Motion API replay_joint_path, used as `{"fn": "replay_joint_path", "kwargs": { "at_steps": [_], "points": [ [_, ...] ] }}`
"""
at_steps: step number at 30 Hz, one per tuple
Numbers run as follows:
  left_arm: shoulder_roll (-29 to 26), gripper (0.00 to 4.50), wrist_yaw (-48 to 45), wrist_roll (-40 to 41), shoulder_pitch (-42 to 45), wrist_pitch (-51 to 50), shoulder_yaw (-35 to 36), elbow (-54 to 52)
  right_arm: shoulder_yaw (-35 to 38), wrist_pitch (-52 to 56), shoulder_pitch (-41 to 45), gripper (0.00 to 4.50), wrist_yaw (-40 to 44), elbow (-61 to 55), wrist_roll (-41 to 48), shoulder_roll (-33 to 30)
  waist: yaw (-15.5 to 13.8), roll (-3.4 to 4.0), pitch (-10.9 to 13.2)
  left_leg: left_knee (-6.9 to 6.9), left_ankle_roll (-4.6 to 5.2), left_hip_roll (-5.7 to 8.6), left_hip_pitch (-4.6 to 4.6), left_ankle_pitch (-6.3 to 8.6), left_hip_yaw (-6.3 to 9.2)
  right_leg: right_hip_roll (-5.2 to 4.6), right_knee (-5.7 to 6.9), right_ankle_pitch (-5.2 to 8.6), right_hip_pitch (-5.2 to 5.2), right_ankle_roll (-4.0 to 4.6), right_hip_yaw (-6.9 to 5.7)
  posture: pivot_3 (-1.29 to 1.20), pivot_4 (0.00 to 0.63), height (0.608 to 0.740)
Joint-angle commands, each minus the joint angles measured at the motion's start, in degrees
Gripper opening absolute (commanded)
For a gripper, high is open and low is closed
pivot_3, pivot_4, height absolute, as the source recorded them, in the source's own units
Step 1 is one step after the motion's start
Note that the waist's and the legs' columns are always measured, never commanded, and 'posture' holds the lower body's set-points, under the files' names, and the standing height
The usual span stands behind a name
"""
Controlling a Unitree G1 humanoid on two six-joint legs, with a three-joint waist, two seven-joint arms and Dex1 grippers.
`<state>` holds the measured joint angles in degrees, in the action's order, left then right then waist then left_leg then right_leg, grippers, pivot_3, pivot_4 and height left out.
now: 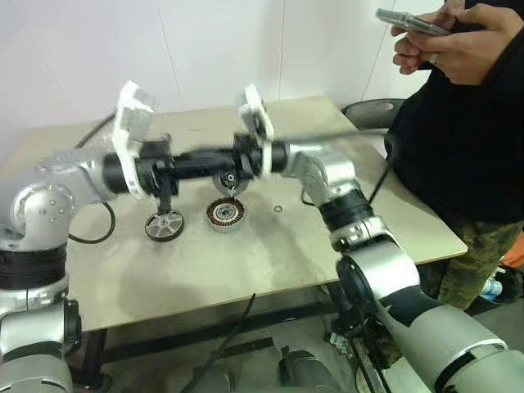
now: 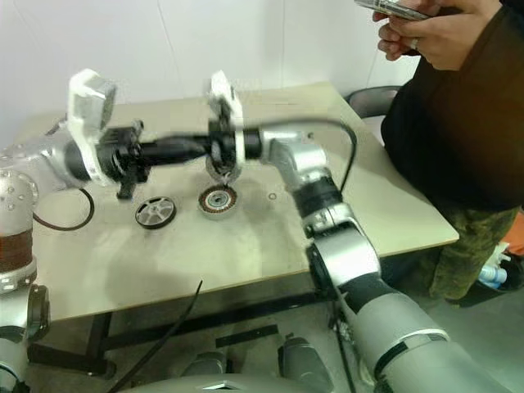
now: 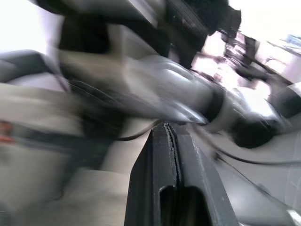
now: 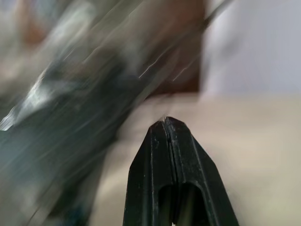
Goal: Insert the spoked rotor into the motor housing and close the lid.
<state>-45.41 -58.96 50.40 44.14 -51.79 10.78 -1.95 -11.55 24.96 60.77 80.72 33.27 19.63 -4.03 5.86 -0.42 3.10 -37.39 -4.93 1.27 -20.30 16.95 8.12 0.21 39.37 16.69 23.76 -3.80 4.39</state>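
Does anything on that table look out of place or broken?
Nothing spilled or broken. The housing sits open, its lid flat beside it. A dark round part lies on the table just behind the housing. A small ring lies loose nearby.

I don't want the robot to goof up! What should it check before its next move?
1. Motor housing on the table, windings up: ok.
2. Lid off, lying beside the housing: ok.
3. Left gripper open for grabbing: not ok, shut.
4. Right gripper open for grabbing: not ok, shut.
5. Spoked rotor in a grip: not ok; a blurred round thing lies on the table behind the housing.
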Motion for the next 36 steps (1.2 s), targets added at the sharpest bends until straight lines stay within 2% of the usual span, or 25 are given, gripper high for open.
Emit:
{"fn": "replay_joint_path", "kwargs": {
  "at_steps": [1,6,9,17,22,28,36],
  "points": [
    [-0.6,0.02,-1.3,-2.6,4.1,4.2,1.5,5.5,-1.5,4.2,0.0,0.00,1.9,-7.3,1.7,-0.9,0.2,0.05,0.0,0.00,0.00,-0.01,0.00,0.00,0.01,-0.01,0.05,0.00,0.03,0.00,0.03,0.00,0.000,0.740],
    [0.0,0.02,-3.0,-3.3,4.4,4.9,0.9,7.2,0.0,5.9,0.6,0.00,-0.4,-8.5,3.1,-0.6,0.1,0.02,0.0,0.00,-0.01,-0.11,-0.02,-0.01,0.08,-0.01,0.15,-0.01,0.14,0.01,0.05,0.00,0.000,0.740],
    [0.4,0.02,-3.7,-5.0,2.7,5.7,-0.3,7.6,4.3,8.2,3.4,0.00,-3.2,-8.1,6.7,0.4,0.0,0.03,0.0,-0.01,-0.01,-0.10,-0.03,-0.01,0.06,-0.07,0.15,-0.01,0.14,0.01,0.07,0.00,0.000,0.740],
    [0.2,0.02,-7.2,-11.4,-6.7,9.1,-7.2,4.6,7.3,10.0,6.0,0.00,-4.5,-6.2,9.7,0.9,-0.1,0.02,0.0,0.01,-0.01,-0.08,-0.06,-0.01,0.05,-0.11,0.12,-0.01,0.16,0.02,0.08,0.00,0.000,0.740],
    [0.9,0.02,-6.6,-9.0,-7.6,6.9,-5.0,2.1,5.8,5.6,6.1,0.00,-6.2,-3.5,6.9,1.3,-0.2,0.02,0.0,0.00,-0.01,-0.08,-0.10,0.00,0.05,-0.12,0.12,-0.01,0.19,0.02,0.08,0.00,0.000,0.740],
    [0.6,0.02,-5.9,-7.6,-8.2,5.1,-3.8,0.1,6.9,-4.6,7.6,0.00,-13.0,5.4,2.2,4.0,0.0,0.02,0.0,0.01,0.00,-0.09,-0.06,0.00,0.02,-0.10,0.15,-0.01,0.19,0.01,0.09,0.00,0.000,0.740],
    [-0.5,0.02,-6.4,-6.0,-8.7,3.7,-2.7,-2.8,8.8,-3.3,8.5,0.00,-11.4,6.4,3.9,4.4,0.0,0.02,0.0,0.03,0.00,-0.09,-0.10,0.00,0.03,-0.11,0.11,-0.01,0.20,0.02,0.09,0.00,0.000,0.740]
  ]
}}
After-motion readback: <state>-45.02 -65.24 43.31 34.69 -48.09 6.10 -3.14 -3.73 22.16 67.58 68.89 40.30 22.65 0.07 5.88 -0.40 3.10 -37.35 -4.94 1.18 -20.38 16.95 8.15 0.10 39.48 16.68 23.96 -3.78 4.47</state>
